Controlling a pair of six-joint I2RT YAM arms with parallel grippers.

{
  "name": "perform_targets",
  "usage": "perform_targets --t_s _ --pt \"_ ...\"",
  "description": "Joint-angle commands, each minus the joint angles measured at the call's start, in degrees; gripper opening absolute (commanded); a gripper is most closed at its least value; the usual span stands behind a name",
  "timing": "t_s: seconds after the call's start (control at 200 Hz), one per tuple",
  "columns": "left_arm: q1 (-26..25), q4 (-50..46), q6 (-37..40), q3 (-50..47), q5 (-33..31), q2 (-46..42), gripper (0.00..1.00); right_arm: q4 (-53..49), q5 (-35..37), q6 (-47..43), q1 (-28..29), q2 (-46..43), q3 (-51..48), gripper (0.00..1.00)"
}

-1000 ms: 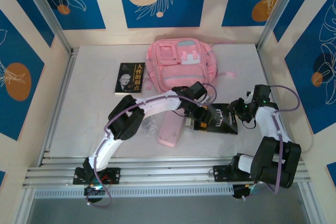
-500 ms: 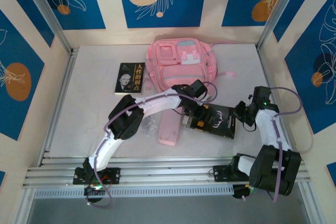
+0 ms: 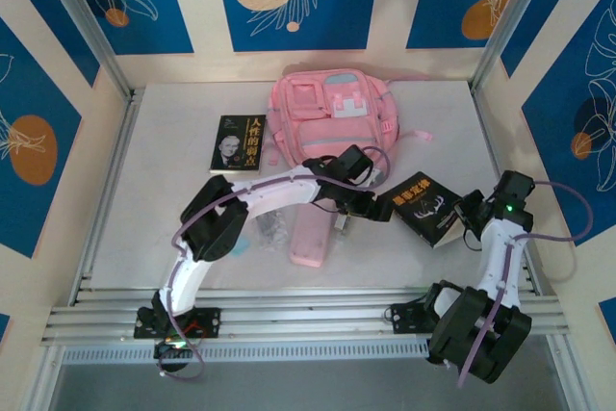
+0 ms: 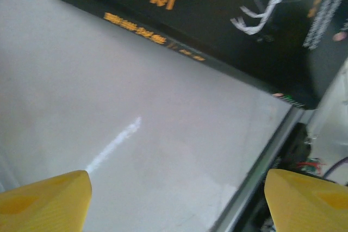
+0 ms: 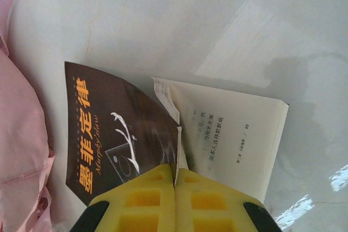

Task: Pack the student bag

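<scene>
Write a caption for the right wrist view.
Right gripper pinches the cover of the black book, baring white pages; student bag at left.

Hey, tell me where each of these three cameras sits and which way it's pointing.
Top external: above and behind the arm bases, looking down on the table, student bag and black book; both arms show.
Left wrist: on the left arm, low over the table, facing the book's spine; left gripper at the bottom, jaws wide open.
Right wrist: on the right arm, looking down at the book; right gripper at the bottom, jaws shut on its cover.
Shared: all three see the black book.
</scene>
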Motion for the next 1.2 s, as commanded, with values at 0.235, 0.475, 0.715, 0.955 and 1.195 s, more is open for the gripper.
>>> perform_targets --t_s 0.235,0.475,0.715,0.955,1.195 --pt "-1.4 30.8 -32.1 -10.3 -4.6 1.9 0.88 1.9 -9.6 7.1 -0.2 -3.6 -2.9 0.0" --pt "-1.8 35.6 -40.4 -9.3 -10.0 6.5 0.87 4.3 -13.1 9.9 -0.2 -4.1 -6.2 0.0" --pt "-2.6 36.2 -43.6 -5.5 -13.7 10.1 0.79 5.7 -15.1 11.2 -0.3 -3.9 -7.9 0.0" --pt "-2.6 37.8 -43.0 -3.7 -13.6 11.0 0.42 5.8 -15.4 11.0 -0.3 -4.0 -8.0 0.0" --pt "-2.9 39.0 -40.8 -2.9 -11.9 8.5 0.0 2.5 -11.1 9.5 -0.5 -4.9 -5.7 0.99"
